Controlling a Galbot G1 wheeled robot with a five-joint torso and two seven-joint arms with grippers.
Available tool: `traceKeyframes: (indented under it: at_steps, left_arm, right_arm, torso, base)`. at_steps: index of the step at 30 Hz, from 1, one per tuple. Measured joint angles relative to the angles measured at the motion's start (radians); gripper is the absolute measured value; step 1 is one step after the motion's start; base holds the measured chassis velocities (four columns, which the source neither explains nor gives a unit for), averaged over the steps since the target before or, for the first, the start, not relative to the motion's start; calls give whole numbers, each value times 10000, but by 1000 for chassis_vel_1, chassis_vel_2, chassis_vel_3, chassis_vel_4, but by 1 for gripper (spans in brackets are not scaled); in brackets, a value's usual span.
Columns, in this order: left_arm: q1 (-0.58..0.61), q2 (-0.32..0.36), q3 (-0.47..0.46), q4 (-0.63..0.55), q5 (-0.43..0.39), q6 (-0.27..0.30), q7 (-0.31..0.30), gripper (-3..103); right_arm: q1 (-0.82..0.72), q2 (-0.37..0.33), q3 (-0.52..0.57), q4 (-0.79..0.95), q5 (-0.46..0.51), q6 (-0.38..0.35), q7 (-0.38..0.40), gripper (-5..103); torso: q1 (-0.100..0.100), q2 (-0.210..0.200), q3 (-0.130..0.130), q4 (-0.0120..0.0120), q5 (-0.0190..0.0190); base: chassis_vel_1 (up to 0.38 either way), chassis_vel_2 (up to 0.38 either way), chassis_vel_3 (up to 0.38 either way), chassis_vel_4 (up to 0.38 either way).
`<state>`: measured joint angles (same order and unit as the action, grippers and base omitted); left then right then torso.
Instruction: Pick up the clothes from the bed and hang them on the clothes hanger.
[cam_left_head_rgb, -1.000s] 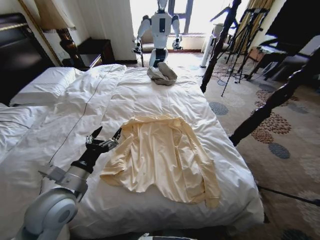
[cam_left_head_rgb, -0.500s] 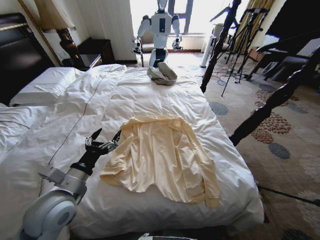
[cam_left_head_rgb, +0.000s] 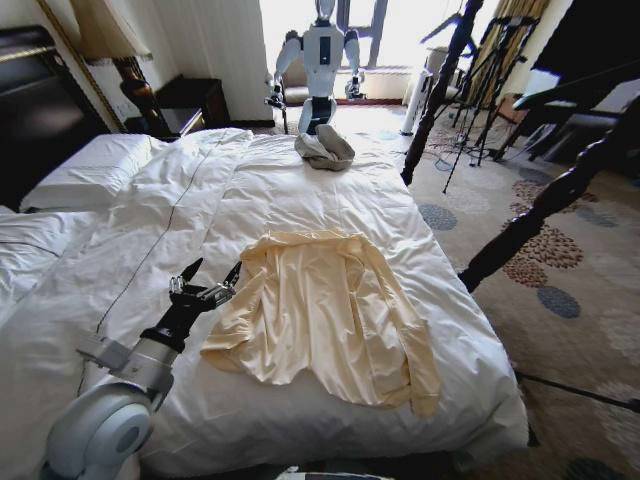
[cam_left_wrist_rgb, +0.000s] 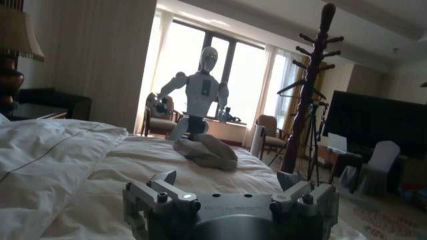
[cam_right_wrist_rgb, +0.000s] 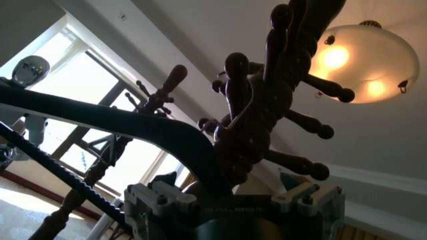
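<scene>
Cream-yellow long-sleeved top (cam_left_head_rgb: 325, 315) of thin fabric lies flat on the white quilted bed (cam_left_head_rgb: 300, 190), not lifted yet. Left claw (cam_left_head_rgb: 205, 283), spread, hovers just left of it; hanging remains.

my left gripper (cam_left_head_rgb: 207, 279) is matt grey metal with dark bolts, on a smooth pale plastic-looking arm. beside it lies the pale cream-yellow top (cam_left_head_rgb: 325, 315) of thin soft cloth, matt and lightly creased. the white quilted duvet of the bed (cam_left_head_rgb: 300, 190) is puffy cloth, rumpled. the dark turned wooden coat stand (cam_right_wrist_rgb: 257, 115) by my right wrist looks polished, faintly glossy, under a frosted glass ceiling lamp (cam_right_wrist_rgb: 360, 65).
</scene>
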<state>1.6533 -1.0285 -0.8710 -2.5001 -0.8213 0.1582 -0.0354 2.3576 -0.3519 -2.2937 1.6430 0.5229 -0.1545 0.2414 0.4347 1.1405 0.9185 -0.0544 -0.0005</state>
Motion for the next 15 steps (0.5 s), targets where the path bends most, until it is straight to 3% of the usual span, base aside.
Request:
traceKeyframes:
  at_steps: [8,15]
  left_arm:
    - [5,6,-2,0,-30,-9,-3,100]
    - [144,-73,-37,0,-3,-19,-7,100]
  right_arm:
    - [303,-1,-263,-988,294,183,-622,100]
    - [2433,-485,-2184,-1723,205,236,-651,100]
  torso:
    - [-1,0,0,-3,5]
    - [0,0,0,2,-2]
  base:
    - [0,0,0,0]
    - [0,0,0,0]
